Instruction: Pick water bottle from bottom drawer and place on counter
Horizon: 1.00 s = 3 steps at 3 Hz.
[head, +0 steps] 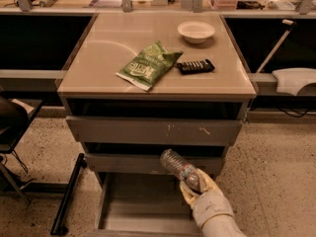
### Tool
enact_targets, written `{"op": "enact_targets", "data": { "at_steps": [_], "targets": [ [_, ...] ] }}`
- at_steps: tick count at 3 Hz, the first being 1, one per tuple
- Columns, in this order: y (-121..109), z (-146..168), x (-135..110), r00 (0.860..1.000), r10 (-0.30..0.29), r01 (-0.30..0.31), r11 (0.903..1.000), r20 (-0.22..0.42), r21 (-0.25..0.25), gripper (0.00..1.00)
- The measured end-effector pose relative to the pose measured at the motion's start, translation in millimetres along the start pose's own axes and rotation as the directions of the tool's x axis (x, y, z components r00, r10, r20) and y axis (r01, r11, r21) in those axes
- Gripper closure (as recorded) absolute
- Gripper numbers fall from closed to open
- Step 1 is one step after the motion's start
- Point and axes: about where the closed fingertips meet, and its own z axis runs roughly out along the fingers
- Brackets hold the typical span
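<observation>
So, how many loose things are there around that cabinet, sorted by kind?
water bottle: 1, gripped by the tool low in front of the cabinet, over the open bottom drawer
snack bag: 1, green, lying on the counter
bowl: 1, pale, on the counter
black bar: 1, on the counter beside the bag
Total: 4
</observation>
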Motion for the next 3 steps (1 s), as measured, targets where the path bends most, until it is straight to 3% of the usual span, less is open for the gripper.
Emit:
{"op": "enact_targets", "data": {
  "at_steps": [1,2,3],
  "targets": [
    [-68,-11,-19,0.996,-0.045,0.053,0.9918,-0.074,0.116,1.00],
    [-147,-36,-64,0.989,-0.065,0.101,0.9525,-0.131,0.287,1.00],
    [-228,-73,-155,0.984,-0.137,0.177,0.8538,-0.116,0.490,1.00]
  ]
}}
